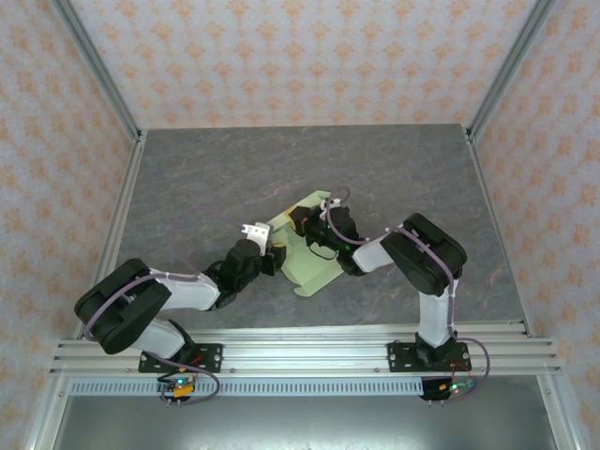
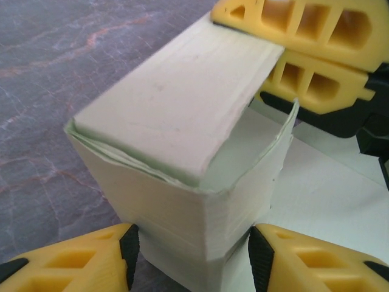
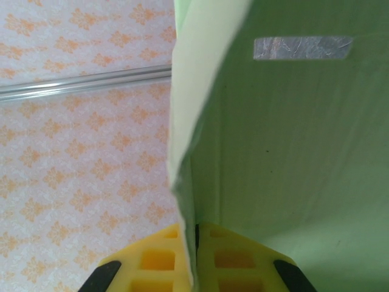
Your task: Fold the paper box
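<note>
The half-open left claw [image 2: 191, 258] is clasping the paper box [image 2: 170, 115] between its fingers; the right claw [image 3: 196, 243] is pinching it, closed tight.

We saw the paper box [image 2: 182, 182] half raised on the grey marbled table [image 2: 55, 73], one pale green flap folded over its open top. The left gripper [image 2: 193, 258] straddled its near corner, with a black pad meeting the wall on each side. The right gripper [image 2: 270, 53] pinched the flap's far end.
</note>
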